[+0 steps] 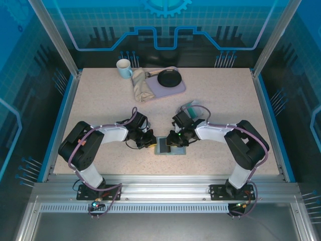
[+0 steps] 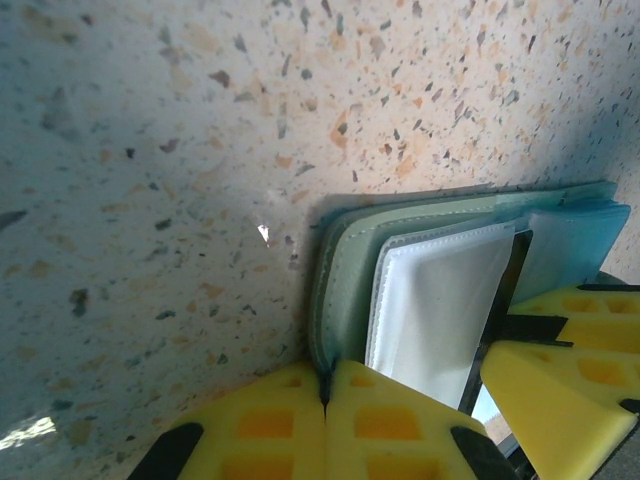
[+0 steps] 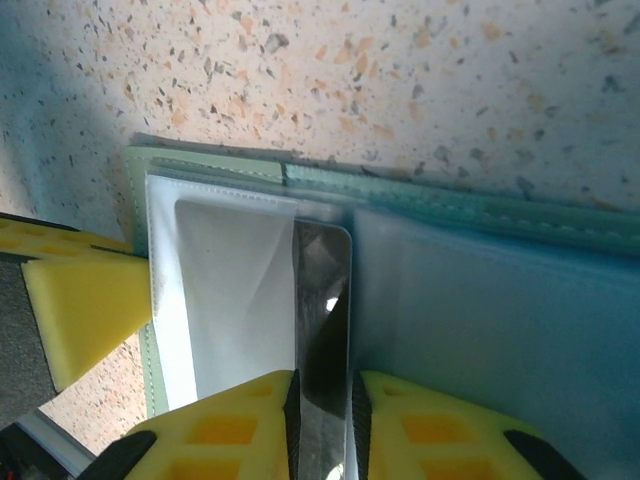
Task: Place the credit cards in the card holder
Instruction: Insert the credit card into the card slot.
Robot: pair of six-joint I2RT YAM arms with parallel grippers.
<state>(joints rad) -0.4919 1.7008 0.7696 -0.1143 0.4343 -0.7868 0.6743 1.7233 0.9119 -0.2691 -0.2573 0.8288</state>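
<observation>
Card holder lies open and flat on the tabletop, directly between the two sets of fingers. The outer cover is sage-green, stitched along its rim, with rounded corners. Inside, a white-bordered clear window pocket sits on the side toward the left fingers. A smooth pale blue panel sits on the side toward the right fingers.

Left fingers: yellow pads pressed together with no gap. The holder's green cover edge runs straight into the seam between them and is pinched there.

Right fingers: part open, one credit card between them. The card is dark, glossy, mirror-like and thin, with a rounded corner. It lies broad face up between the pads. Its free end lies over the line where window pocket meets blue panel, short of the holder's far stitched edge. Cannot tell whether the tip is inside a slot.

Left arm and right arm: both folded at the elbow, forearms angled inward, wrists low, a near-mirror pose, fingers close together over the holder.

Tabletop is speckled, stone-look and glossy, with open surface ahead of both sets of fingers past the holder's far edge. Well beyond them, at the far side:
- light blue mug
- crumpled beige cloth
- lilac tray carrying a black pan
</observation>
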